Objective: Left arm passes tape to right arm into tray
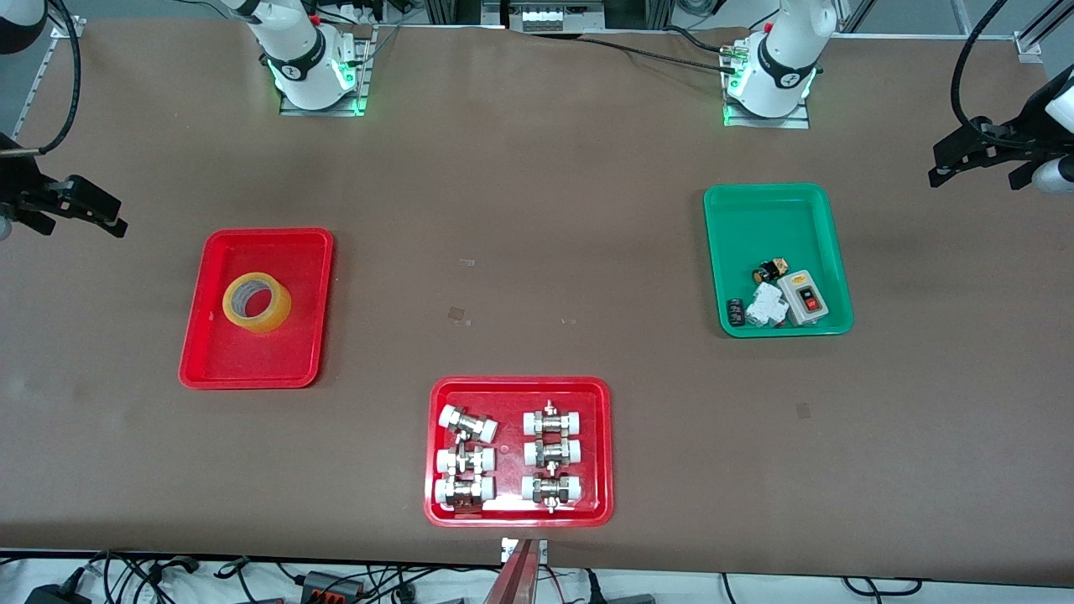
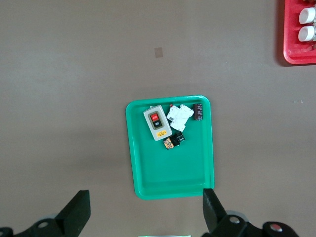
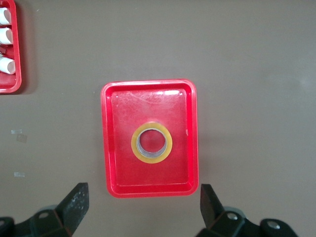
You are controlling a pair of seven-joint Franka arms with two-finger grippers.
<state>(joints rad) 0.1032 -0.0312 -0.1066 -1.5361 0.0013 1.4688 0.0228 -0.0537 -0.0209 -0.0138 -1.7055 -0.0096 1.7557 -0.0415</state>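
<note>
A roll of translucent yellow tape [image 1: 257, 302] lies flat, hole up, inside the shallow red tray [image 1: 210, 352] toward the right arm's end of the brown table [image 1: 537, 210]; the right wrist view shows the ring [image 3: 151, 142] resting near the middle of the tray floor [image 3: 148, 185], clear of the raised rim on every side.

Both arms wait high and drawn back to the table's ends. The right gripper [image 3: 143, 207] hangs above the red tray with its two black fingers [image 3: 74, 202] spread wide and nothing between them, touching neither tape nor tray; in the front view it shows at the edge of the picture [image 1: 71, 205]. The left gripper [image 2: 145, 210] hangs over the green tray [image 2: 170, 190], its fingers [image 2: 79, 210] likewise spread wide and holding nothing; the front view catches it at the left arm's end [image 1: 977, 155].

The green tray [image 1: 759, 205] holds a grey switch box with a red button [image 1: 803, 297], a white part [image 1: 766, 305] beside it and a few small dark parts. Nearer the front camera, between the two trays, a wider red tray [image 1: 520, 516] carries six white-capped metal fittings [image 1: 467, 424] laid in two rows.
</note>
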